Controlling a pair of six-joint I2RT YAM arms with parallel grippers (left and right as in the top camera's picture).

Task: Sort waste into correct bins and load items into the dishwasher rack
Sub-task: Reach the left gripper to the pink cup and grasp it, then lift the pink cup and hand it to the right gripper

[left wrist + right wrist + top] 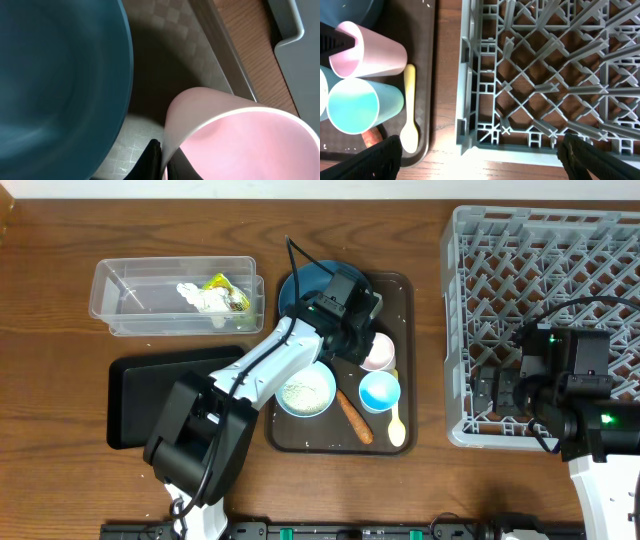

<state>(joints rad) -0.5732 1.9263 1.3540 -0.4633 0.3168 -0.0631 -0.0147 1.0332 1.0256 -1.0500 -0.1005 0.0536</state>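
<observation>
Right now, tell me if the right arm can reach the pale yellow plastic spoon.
Probably yes: the pale yellow plastic spoon lies uncovered at the edge of the dark brown tray, the open right gripper nearby.

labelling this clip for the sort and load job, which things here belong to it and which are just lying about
job: plate, bowl, rice, pink cup, blue cup, spoon, carrot stick, wrapper, tissue, clear tub, black tray, rack

lying about: brown serving tray, table
</observation>
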